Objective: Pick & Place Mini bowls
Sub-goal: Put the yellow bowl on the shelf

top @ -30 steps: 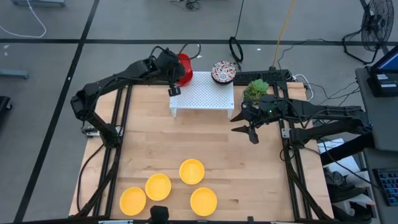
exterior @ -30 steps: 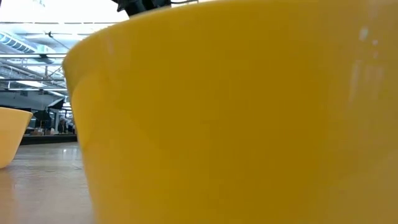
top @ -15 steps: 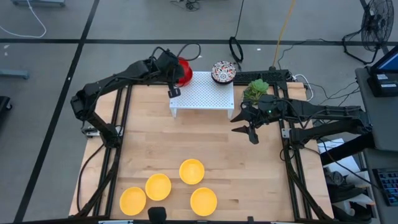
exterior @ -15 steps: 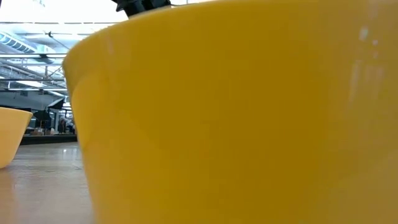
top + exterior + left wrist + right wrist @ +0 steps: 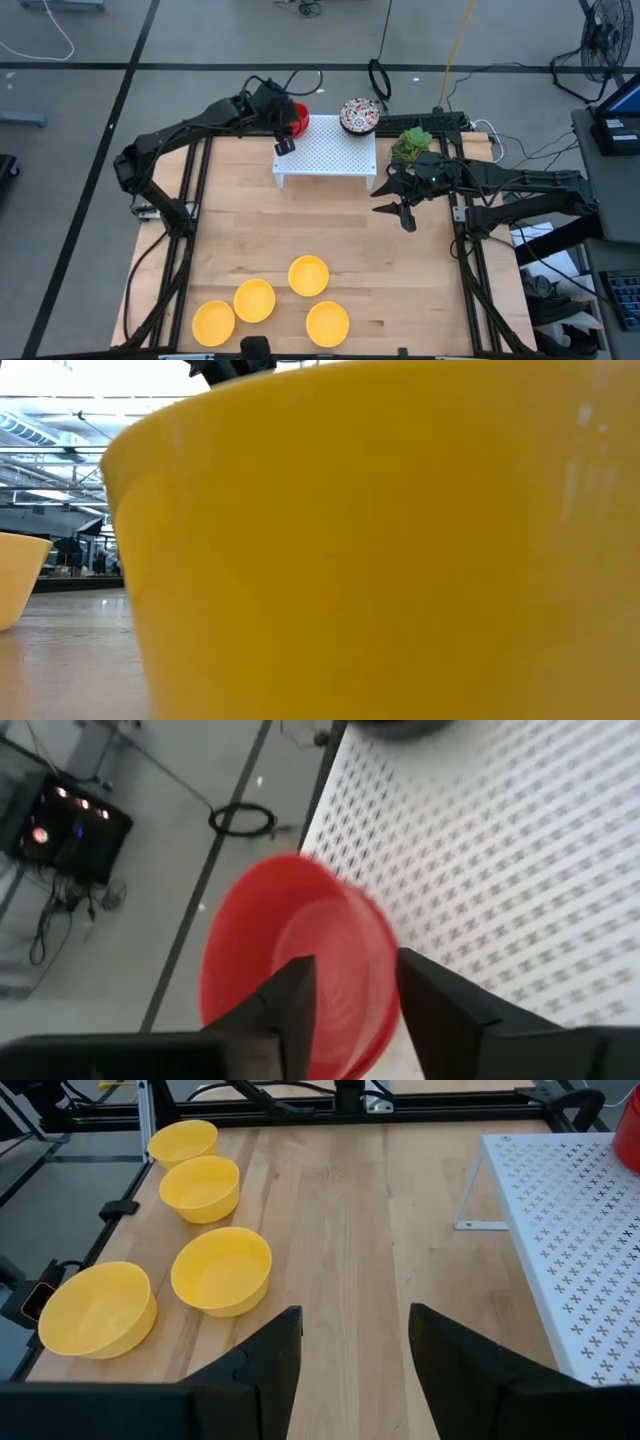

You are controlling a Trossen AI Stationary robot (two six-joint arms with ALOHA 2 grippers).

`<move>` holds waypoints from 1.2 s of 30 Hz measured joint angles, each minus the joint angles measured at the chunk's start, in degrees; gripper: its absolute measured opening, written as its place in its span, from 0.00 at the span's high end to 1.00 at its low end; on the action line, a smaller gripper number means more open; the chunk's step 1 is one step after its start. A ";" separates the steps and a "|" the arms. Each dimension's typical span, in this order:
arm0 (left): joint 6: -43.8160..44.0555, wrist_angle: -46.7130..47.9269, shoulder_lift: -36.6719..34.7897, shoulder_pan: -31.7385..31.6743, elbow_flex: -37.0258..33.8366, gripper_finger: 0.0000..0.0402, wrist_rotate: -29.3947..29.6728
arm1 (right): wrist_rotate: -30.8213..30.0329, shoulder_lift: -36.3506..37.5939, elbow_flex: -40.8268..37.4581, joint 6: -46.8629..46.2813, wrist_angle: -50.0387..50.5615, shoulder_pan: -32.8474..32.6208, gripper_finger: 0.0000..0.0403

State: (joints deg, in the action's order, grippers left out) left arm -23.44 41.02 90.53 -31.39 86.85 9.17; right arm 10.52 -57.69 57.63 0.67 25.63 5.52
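**Mini bowls: one red bowl at the shelf corner, four yellow ones waiting**

My left gripper [image 5: 345, 1005] is over the far-left corner of the white perforated metal shelf [image 5: 330, 150], fingers parted on either side of the rim of a glossy red round bowl [image 5: 300, 965]. One finger sits inside the bowl, the other outside; I judge the grip slack, with a gap showing, not a clamp. The bowl sits at the shelf's edge, partly overhanging toward the floor side in the wrist view.

My right gripper [image 5: 348, 1350] hangs partly open and empty over the bare wooden table [image 5: 240, 230], near the right end of the shelf, waiting.

Progress, as I read it: the red bowl [image 5: 297, 115] and a white bowl with red-and-dark floral pattern [image 5: 359, 115] are at the shelf's back edge, well apart. Four plain yellow round bowls [image 5: 308, 275] lie clustered on the table's near side, untouched. So most of the moving looks to be ahead.

Look of the bowls: small, smooth, thin-walled, shallow; the red one shiny with faint rings inside. A green potted plant [image 5: 411, 143] stands just beside the shelf's right end.
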 joint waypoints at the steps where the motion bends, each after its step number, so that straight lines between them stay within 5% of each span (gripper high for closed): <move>1: 0.02 -0.49 -0.31 0.61 0.00 0.62 0.00 | 0.01 0.00 0.00 -0.22 0.00 0.00 0.58; 8: 6.29 3.10 -2.65 8.37 0.04 0.58 -2.98 | 0.04 0.00 0.00 -3.02 0.19 0.00 0.58; 13: 16.78 15.76 -2.48 17.32 0.04 0.61 -9.83 | 0.06 0.00 0.00 -3.22 0.52 0.00 0.58; 19: 31.89 30.13 -2.03 30.15 -0.52 0.65 -10.47 | 0.07 0.00 0.00 -3.22 0.50 0.00 0.58; 30: 61.93 27.32 -2.00 49.49 -14.45 0.72 -11.68 | 0.07 0.04 -2.68 -3.11 -1.85 0.00 0.58; 36: 70.91 18.49 -2.00 55.67 -24.12 0.73 -17.85 | 0.09 0.04 -6.21 -3.70 -3.58 0.00 0.58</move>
State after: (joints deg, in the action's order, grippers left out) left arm 47.47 59.51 88.53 24.27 62.73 -8.68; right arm 10.61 -57.65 51.42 -3.03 22.05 5.52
